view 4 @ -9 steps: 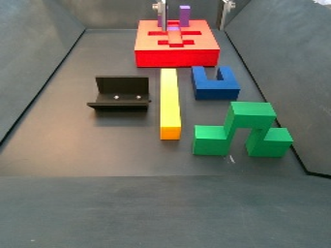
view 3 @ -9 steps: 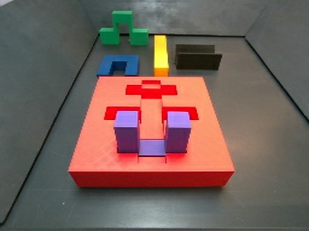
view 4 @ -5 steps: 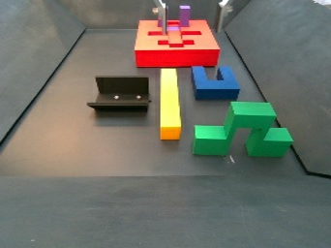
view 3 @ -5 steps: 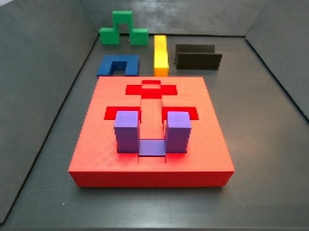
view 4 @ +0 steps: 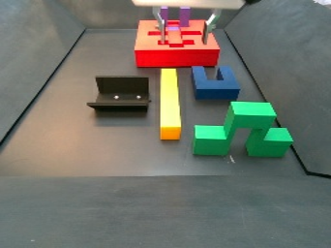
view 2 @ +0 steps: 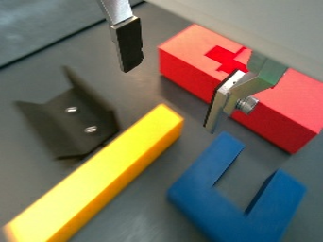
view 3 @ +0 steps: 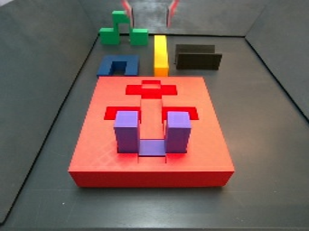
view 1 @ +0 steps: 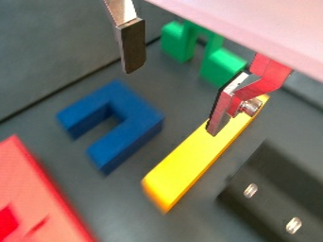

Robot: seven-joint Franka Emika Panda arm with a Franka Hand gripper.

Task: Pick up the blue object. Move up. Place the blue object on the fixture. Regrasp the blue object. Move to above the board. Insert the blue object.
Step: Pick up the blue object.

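Observation:
The blue object (view 3: 117, 65) (view 4: 214, 81) lies flat on the floor between the board (view 3: 151, 135) (view 4: 177, 46) and the green blocks, beside the yellow bar. Its notch shows in both wrist views (view 1: 111, 125) (view 2: 240, 184). The fixture (view 3: 197, 57) (view 4: 119, 94) (view 2: 70, 121) stands on the other side of the yellow bar. My gripper (view 1: 179, 76) (view 2: 176, 74) (view 3: 151, 11) (view 4: 183, 21) hangs open and high above this area, with nothing between its fingers (view 1: 131, 45). The blue object sits off to one side of the jaws, apart from them.
A long yellow bar (view 3: 161, 52) (view 4: 168, 101) (view 1: 195, 165) lies between the blue object and the fixture. Green blocks (view 3: 121, 27) (view 4: 243, 130) (view 1: 202, 47) sit beyond it. A purple U-shaped block (view 3: 154, 131) stands in the board. Dark walls ring the floor.
The gripper has come down: its fingers now show at the top of both side views, where before only the tips showed in one. No piece has moved.

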